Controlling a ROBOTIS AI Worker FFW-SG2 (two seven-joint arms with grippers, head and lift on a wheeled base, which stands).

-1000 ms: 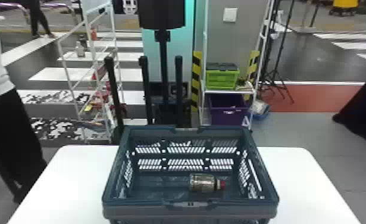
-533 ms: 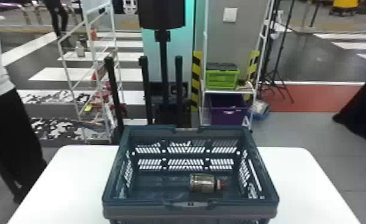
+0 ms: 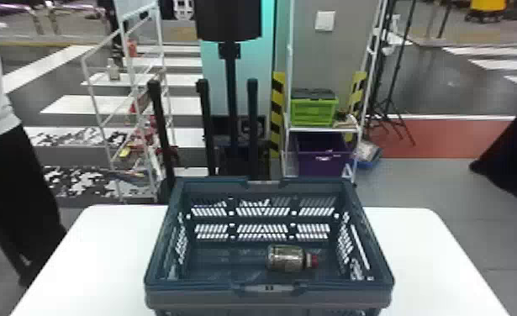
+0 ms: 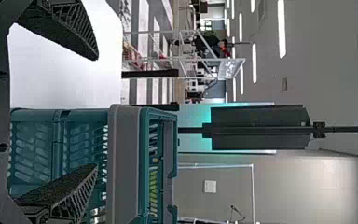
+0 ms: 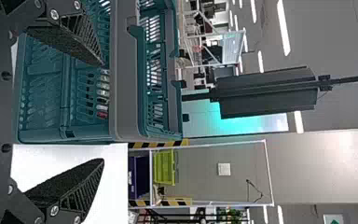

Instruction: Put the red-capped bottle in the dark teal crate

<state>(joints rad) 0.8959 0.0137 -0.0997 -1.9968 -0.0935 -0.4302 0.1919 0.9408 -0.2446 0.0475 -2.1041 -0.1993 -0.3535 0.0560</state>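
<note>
1. Dark teal crate (image 3: 194, 297): slotted walls, open top. Stands just beyond both sets of fingertips; one finger of each gripper lines up with it, the other with bare tabletop.
2. Red-capped bottle (image 3: 286, 258): inside that crate, lying on its side on the floor, cap toward the robot's right. From the right gripper (image 5: 103, 112), it is past the fingertips, behind the slotted wall, in line with the gap.
3. Right fingers: spread wide. Left gripper (image 4: 97, 111): also wide apart.
4. Lime-green crate (image 3: 314, 111), dark top, on a rack shelf (image 3: 322, 130); purple bin (image 3: 324, 161) below. Both far past the right fingertips.
5. White table (image 3: 417, 256) under the teal crate, rounded corners, reaching past the left fingertips.
6. Black stand (image 3: 229, 21) well beyond the fingers, before a turquoise-lit panel (image 3: 213, 63).
7. Bottle look: shiny brownish-gold body, short pale neck, red cap.
</note>
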